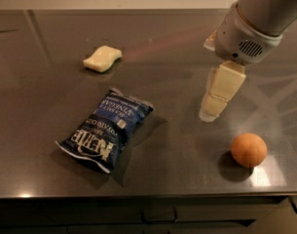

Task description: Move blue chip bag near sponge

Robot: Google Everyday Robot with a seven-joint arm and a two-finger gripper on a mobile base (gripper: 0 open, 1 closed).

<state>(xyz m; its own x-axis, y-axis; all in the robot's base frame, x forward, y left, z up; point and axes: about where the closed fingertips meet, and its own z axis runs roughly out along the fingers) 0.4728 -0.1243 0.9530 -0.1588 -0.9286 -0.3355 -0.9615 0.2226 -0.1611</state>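
Note:
The blue chip bag [106, 128] lies flat on the dark steel counter [177, 52], left of centre and near the front, with its white lettering upside down to me. The sponge [102, 58], a small pale cream block with wavy edges, lies behind the bag toward the back left, clearly apart from it. My gripper [214, 107] hangs from the white arm at the upper right. It points down well above the counter, to the right of the bag, and touches nothing. It holds nothing.
A round orange ball [249, 149] sits at the front right, just below and right of the gripper. The counter's front edge [138, 195] runs along the bottom, with dark cabinet fronts under it.

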